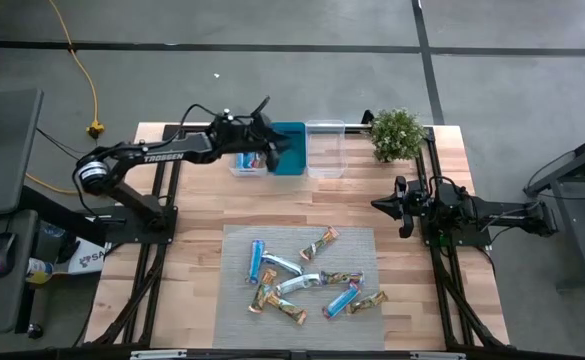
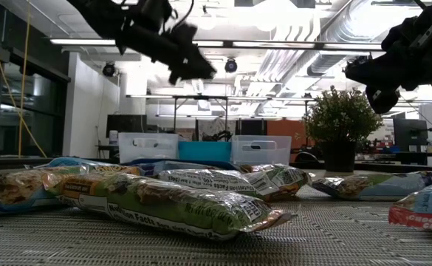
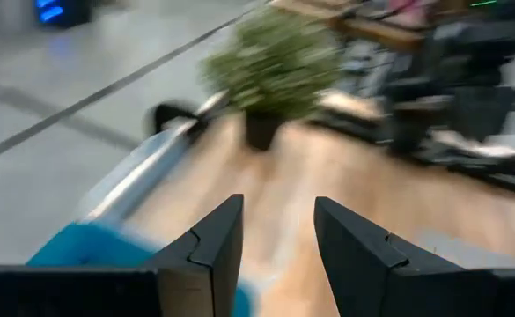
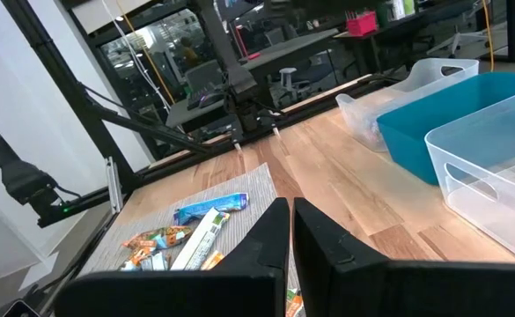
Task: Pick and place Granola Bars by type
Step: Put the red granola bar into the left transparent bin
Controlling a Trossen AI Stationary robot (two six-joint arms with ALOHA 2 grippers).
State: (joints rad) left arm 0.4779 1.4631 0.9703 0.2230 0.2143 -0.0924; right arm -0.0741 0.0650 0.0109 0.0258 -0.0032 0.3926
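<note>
Several granola bars lie flat on the grey mat (image 1: 362, 245) near the table's front: a bright blue one (image 1: 256, 262), a silvery-white one (image 1: 280, 264), a tan one (image 1: 320, 243), and others such as (image 1: 340, 300). They fill the foreground of the low view (image 2: 179, 199). My left gripper (image 1: 271, 152) is open and empty in the air over the bins at the far edge; its wrist view (image 3: 279, 220) shows nothing between the fingers. My right gripper (image 1: 384, 206) is shut and empty, above the bare wood to the right of the mat; it also shows in its wrist view (image 4: 290, 211).
Three bins stand side by side at the far edge: a clear one (image 1: 240, 168) with a few bars inside, a teal one (image 1: 292, 160), and a clear one (image 1: 325, 150). A potted plant (image 1: 397, 133) stands at the far right. Bare wood lies between mat and bins.
</note>
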